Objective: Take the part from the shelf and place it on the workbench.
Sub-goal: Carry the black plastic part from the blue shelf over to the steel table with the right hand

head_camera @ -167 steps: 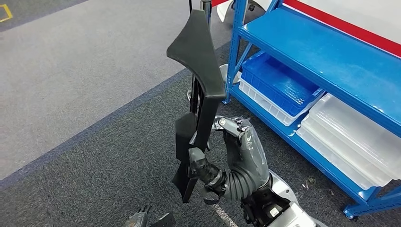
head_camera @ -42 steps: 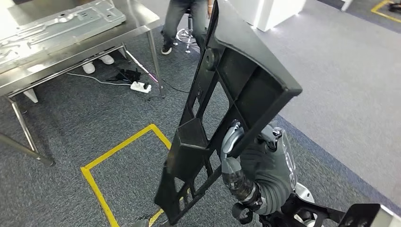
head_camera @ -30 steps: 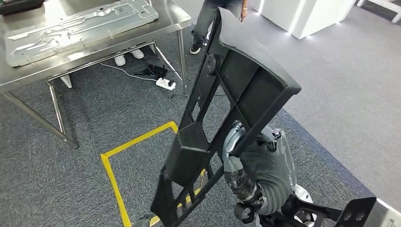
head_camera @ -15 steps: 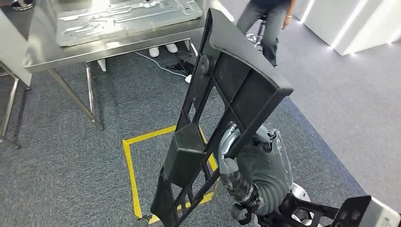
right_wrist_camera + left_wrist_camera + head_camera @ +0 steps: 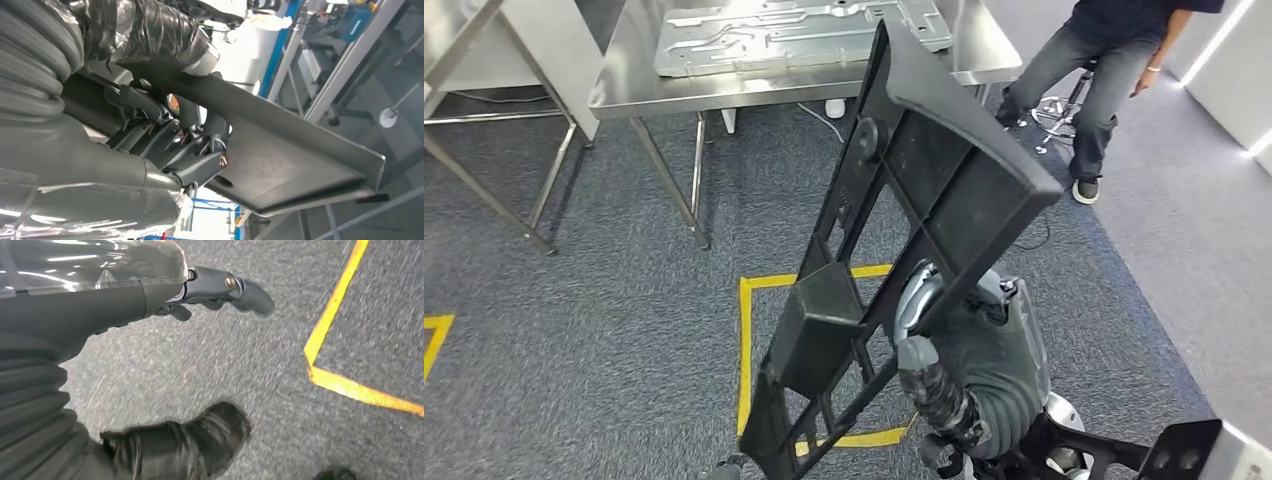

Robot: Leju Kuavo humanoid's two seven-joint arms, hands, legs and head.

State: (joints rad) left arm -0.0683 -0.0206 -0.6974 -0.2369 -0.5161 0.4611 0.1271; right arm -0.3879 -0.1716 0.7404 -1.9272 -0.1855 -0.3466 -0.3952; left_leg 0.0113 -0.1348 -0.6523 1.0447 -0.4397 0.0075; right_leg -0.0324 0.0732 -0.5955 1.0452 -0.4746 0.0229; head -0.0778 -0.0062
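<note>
Fingers of the left hand (image 5: 220,290) are loosely curled together and grasp nothing; it hangs over grey carpet beside a yellow floor line (image 5: 334,310), likely kept low and out of the way. Toward twelve o'clock in the head view stands the steel workbench (image 5: 624,85), a pressed metal panel (image 5: 794,22) lying on it. At centre the black part (image 5: 904,230) rises upright, tilted toward one o'clock, carried high probably so its long frame stays off the floor. At five o'clock the right hand (image 5: 979,355) is clenched around its lower rib. A seated person (image 5: 1114,60) is at two o'clock. The part is not yet on the bench.
</note>
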